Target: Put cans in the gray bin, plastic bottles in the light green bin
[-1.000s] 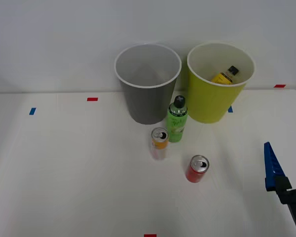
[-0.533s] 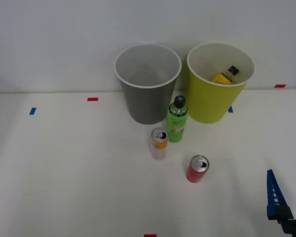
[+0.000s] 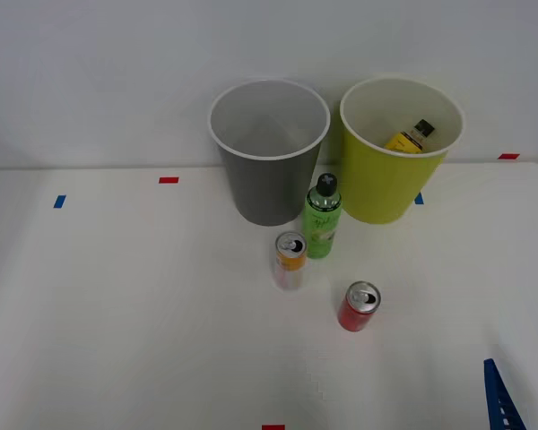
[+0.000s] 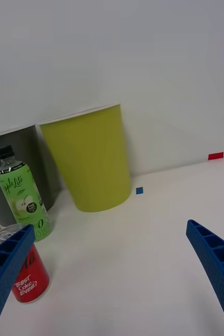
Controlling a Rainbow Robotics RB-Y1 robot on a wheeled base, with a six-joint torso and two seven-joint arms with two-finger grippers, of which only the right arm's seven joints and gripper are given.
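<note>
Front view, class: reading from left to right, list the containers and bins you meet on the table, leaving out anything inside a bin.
Gray bin → white-and-orange can → green bottle → red can → light green bin.

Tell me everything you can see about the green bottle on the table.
The green bottle is a small bright green plastic-looking bottle with a black cap and a printed label showing an apple. It stands upright on the white table, just in front of the gap between the gray bin and the light green bin. The white-and-orange can stands close beside it, nearer the robot; whether they touch is unclear. The cap is on. No gripper holds it.
</note>
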